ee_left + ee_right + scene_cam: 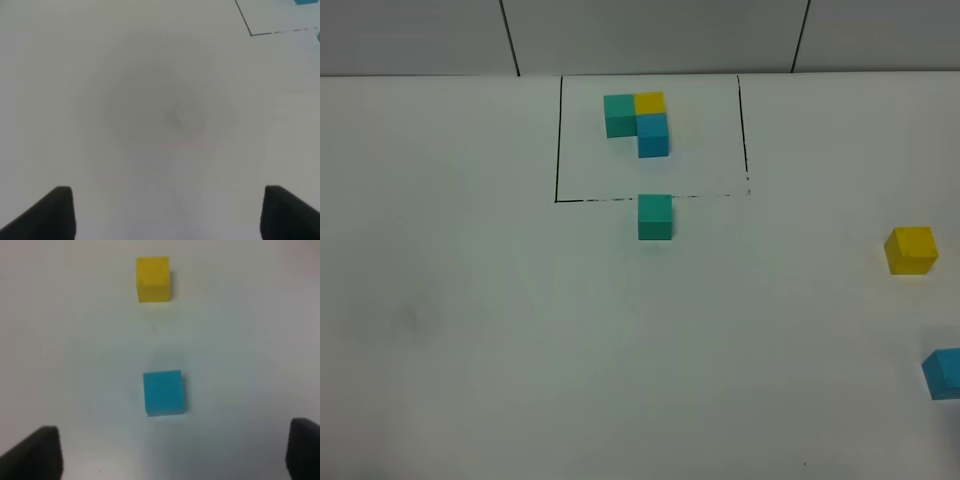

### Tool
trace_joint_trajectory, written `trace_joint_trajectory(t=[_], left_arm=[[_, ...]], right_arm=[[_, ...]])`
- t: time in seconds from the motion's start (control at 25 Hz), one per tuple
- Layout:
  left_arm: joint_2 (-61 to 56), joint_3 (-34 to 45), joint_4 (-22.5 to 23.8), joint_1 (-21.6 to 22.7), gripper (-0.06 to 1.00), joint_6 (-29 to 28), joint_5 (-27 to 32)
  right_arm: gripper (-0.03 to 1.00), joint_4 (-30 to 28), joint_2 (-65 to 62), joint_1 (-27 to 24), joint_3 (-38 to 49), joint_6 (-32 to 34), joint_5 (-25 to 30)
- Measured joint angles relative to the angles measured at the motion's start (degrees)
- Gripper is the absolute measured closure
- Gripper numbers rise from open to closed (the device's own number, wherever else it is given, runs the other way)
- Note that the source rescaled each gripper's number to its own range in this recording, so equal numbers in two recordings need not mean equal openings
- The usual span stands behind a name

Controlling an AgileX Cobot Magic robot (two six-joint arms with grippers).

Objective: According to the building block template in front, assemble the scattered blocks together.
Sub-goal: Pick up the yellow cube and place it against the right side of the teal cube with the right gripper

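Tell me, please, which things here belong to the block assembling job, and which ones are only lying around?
Belong to the job:
- building block template, inside the black outline
- teal-green cube, loose
- yellow cube, loose
- sky-blue cube, loose

Not part of it:
- white table
- grey wall panels behind it

Your left gripper (167,215) shows only its two dark fingertips (50,215), set wide apart with nothing between them, hanging over the plain white matte tabletop (75,75). A soft grey shadow (170,115) lies on the surface ahead of the jaws. Farther off you see one corner of the thin black rectangle outline (275,32). Inside it, cut by the picture's edge, is a sliver of sky-blue (306,1). A teal sliver (318,36) sits close by the line, outside it; too little shows to tell its shape.
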Motion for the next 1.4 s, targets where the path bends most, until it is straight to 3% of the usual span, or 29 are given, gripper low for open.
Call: trace_joint_trajectory(t=[0.08,0.2,0.44,0.72,0.96,1.4], left_arm=[[0.00,0.00,0.00,0.00,0.12,0.00,0.00],[0.00,0.00,0.00,0.00,0.12,0.00,0.00],[0.00,0.00,0.00,0.00,0.12,0.00,0.00],[0.00,0.00,0.00,0.00,0.12,0.00,0.00],[0.00,0.00,0.00,0.00,0.12,0.00,0.00],[0.00,0.00,0.05,0.00,0.12,0.00,0.00]], right_arm=[[0.03,0.00,8.26,0.00,-2.29,0.00,-3.10],[-0.02,0.00,21.41,0.00,-5.95,0.00,-7.39],[-0.03,0.00,46.36,0.00,-14.81,0.00,-13.45],[0.04,0.00,67.25,0.00,-25.97,-0.36,-14.45],[0.12,0.34,76.63,0.00,-30.21,-1.61,-15.00],[0.23,4.92,82.24,-1.75,-30.33,-5.01,-18.15]])
